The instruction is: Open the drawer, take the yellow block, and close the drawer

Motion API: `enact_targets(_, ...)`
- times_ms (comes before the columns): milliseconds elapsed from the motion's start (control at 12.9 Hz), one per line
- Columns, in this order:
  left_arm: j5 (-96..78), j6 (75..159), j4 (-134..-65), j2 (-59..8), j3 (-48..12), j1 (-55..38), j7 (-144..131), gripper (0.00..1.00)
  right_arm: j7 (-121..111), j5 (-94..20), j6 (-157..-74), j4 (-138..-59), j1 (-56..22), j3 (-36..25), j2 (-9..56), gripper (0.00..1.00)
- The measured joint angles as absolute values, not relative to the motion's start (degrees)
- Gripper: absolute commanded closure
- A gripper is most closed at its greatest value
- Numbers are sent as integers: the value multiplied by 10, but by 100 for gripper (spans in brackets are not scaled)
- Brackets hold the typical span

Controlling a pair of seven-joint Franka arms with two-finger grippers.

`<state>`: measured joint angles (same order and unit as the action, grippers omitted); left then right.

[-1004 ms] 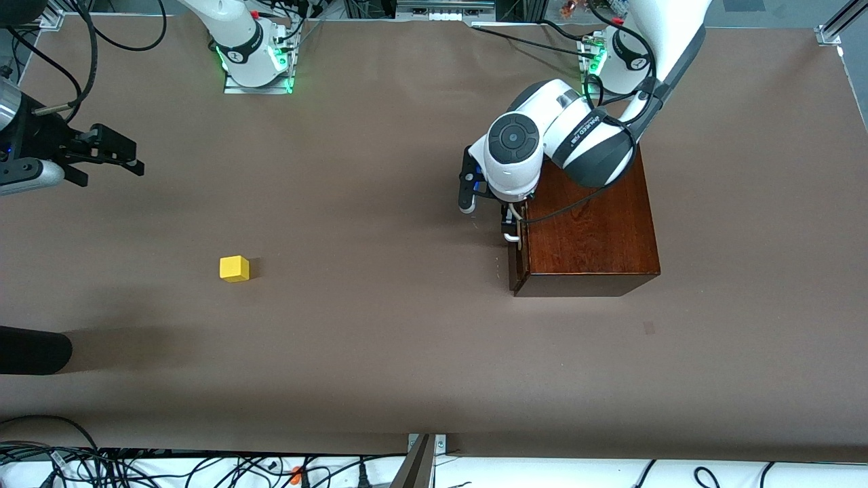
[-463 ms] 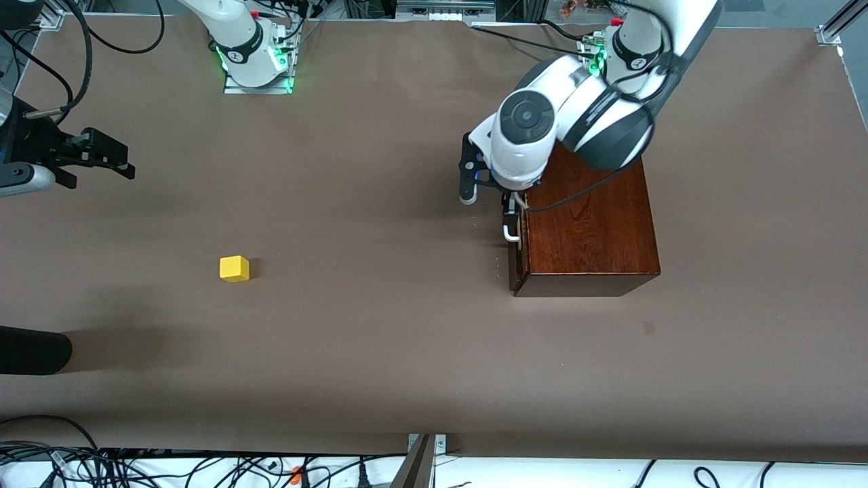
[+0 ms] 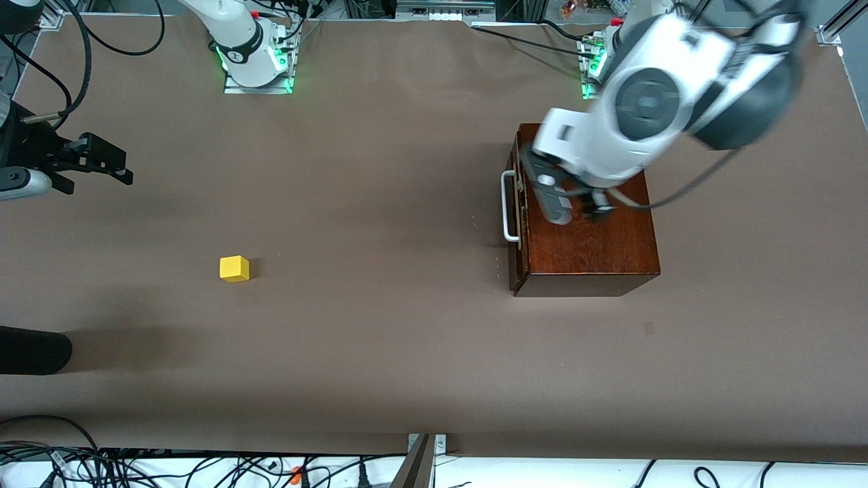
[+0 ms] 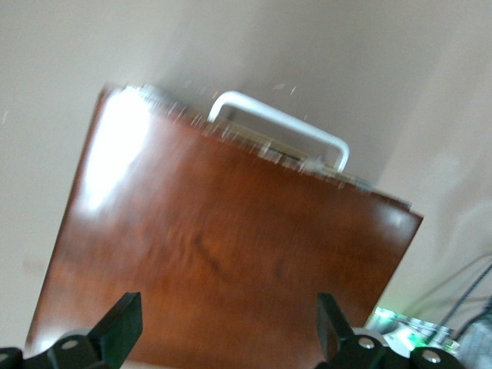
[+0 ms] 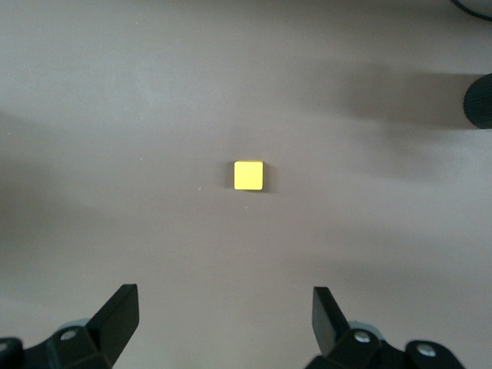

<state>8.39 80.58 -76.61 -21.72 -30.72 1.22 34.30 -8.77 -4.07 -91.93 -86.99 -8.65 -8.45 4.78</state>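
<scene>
The yellow block sits alone on the brown table toward the right arm's end. The dark reddish-brown wooden box stands toward the left arm's end. Its drawer is pushed in, and the white bar handle is free. My left gripper hangs open over the box top, holding nothing. My right gripper is open and empty over the table's edge at the right arm's end, apart from the block.
A black rounded object pokes in at the table's edge, nearer the front camera than the block. Cables run along the front edge. The arm bases stand at the table's back edge.
My left gripper has pulled away from beside the drawer handle and swung up over the box top. The right gripper has drifted slightly toward the table's edge. Block and box have not moved.
</scene>
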Motion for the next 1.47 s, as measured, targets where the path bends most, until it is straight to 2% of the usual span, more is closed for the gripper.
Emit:
enact_targets(309,84,766,-719,-206,-302,89,328,0,-88,-40,-919,-870,-86,-85,48,0)
enact_targets(463,67,765,-719,-171,-259,74,274,0,-88,-40,-919,-870,-86,-85,48,0)
enact_targets(541,47,765,-728,-148,-216,47,234,0,-88,-40,-919,-870,-86,-85,48,0)
enact_targets(695,5,773,-758,-105,-114,-17,141,0,-88,-40,-919,-870,-86,-85,48,0)
enact_targets(849,-9,847,-818,-62,-67,-38,44,0,-88,-40,-919,-870,-86,-85,48,0)
enact_targets(927,-9,894,-859,-38,-59,-38,5,0,-88,-40,-919,-870,-86,-85,48,0)
enact_targets(1081,-9,935,-925,1,-49,-37,-31,0,-88,-40,-920,-870,-86,-85,48,0)
enact_targets(1467,-6,945,-959,18,-37,-21,-29,0,-88,-40,-934,-869,-87,-80,48,0)
